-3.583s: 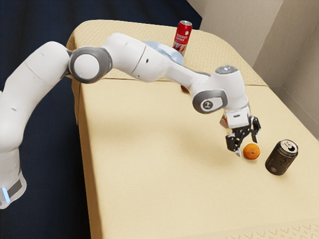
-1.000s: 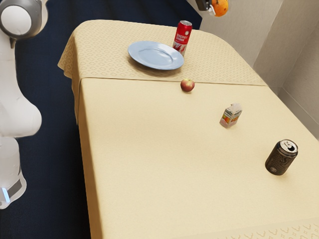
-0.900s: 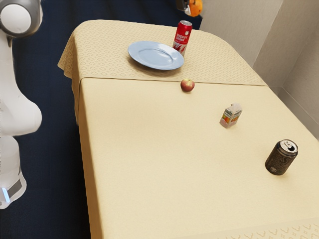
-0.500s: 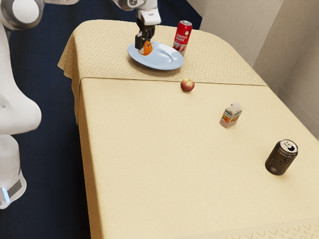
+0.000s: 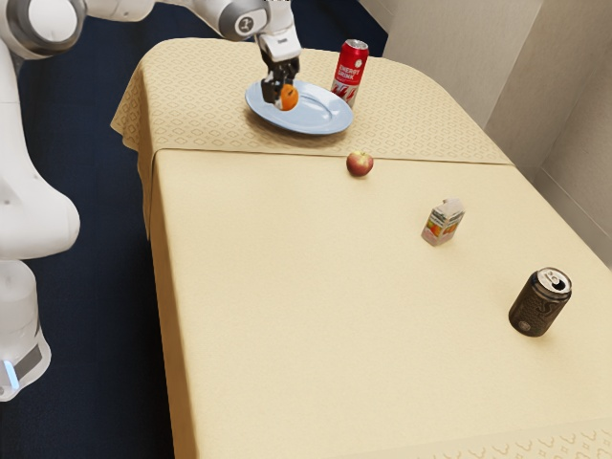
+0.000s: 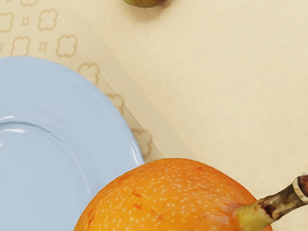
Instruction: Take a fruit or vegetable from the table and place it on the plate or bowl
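Our pincer (image 5: 284, 90) is clamped on the orange (image 5: 288, 98), low over the left part of the blue plate (image 5: 320, 113) at the frame's upper middle. A red can (image 5: 350, 71) stands just right of the plate. An apple (image 5: 360, 163), a carton (image 5: 442, 222) and a dark can (image 5: 539, 301) trail toward the table's (image 5: 306, 325) lower right.

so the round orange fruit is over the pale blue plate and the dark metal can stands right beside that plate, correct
Not quite. The can standing right beside the pale blue round plate is the red energy-drink can, as the exterior view shows. The dark metal can stands far off, toward that view's lower right. The round orange fruit is over the plate.
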Robot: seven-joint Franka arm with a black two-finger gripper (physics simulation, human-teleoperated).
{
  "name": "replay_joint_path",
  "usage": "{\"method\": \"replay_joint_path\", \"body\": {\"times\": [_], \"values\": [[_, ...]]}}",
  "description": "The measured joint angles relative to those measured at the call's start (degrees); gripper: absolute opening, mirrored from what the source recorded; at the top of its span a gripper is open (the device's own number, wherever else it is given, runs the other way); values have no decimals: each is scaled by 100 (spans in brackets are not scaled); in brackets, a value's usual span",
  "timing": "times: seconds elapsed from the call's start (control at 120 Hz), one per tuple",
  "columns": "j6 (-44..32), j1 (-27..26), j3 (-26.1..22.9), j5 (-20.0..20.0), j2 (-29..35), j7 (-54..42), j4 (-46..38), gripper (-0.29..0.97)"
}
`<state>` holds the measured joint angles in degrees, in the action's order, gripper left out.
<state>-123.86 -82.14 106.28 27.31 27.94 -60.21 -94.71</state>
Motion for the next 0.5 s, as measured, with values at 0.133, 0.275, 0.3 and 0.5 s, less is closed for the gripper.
{"method": "replay_joint_path", "body": {"times": [0.133,0.275,0.3,0.5], "values": [[44,359,-718,-20,-15,-17,-315,24],[-52,371,-1032,22,-22,-1,-396,25],[-102,341,-1023,28,-17,3,-388,25],[-757,-776,65,193,9,19,-279,32]]}}
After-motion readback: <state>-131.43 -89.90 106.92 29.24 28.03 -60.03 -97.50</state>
